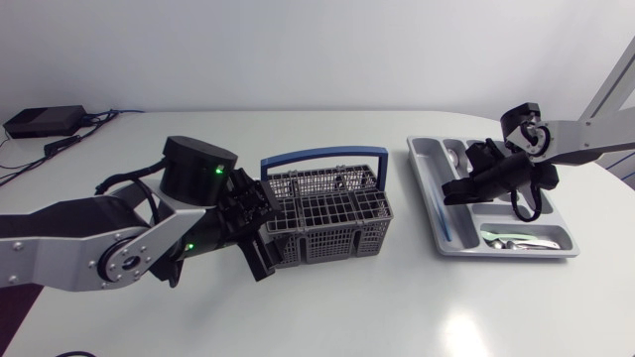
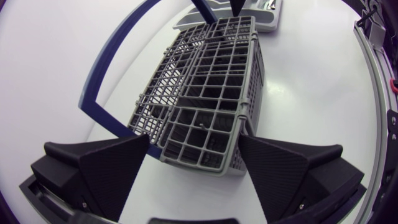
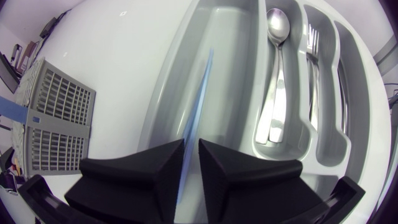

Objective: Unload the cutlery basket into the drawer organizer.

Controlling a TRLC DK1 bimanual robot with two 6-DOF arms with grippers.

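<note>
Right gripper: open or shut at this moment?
Nearly shut, on nothing: the thin blue utensil lies loose below the right gripper's fingers, its far end within the drawer organizer's long compartment.

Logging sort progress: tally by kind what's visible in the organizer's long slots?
blue stick: 1
spoon: 2
fork: 1
Total: 4 that I can make out. The silver pieces in the crosswise slot are too small to count.
</note>
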